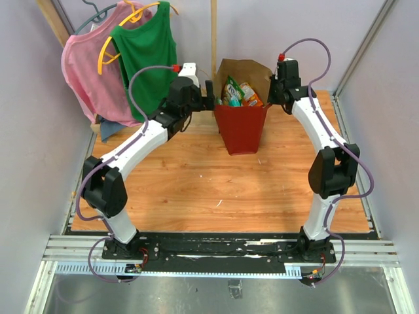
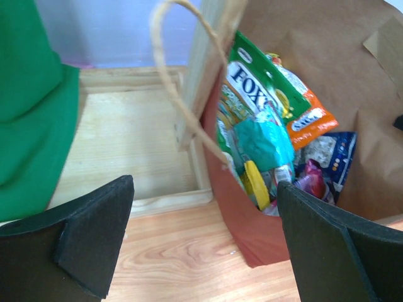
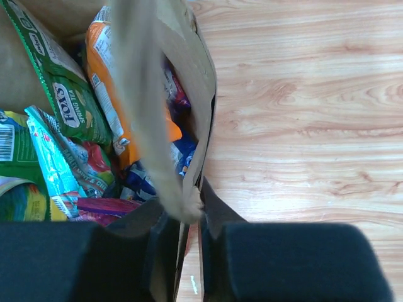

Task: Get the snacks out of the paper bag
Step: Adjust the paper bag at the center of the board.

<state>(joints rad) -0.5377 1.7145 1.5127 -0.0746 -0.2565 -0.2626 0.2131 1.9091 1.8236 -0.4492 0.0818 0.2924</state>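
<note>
right gripper pinching paper bag rim, left gripper open

wooden table, red paper bag upright at its far middle. left gripper just beside the bag's left wall, jaws spread wide, holding nothing. right gripper clamped on the bag's right rim by a handle. snacks sit inside the bag, green fox's packet on top.

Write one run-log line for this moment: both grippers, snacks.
left gripper: open, beside paper bag | right gripper: shut on paper bag rim | snacks: inside bag
</note>
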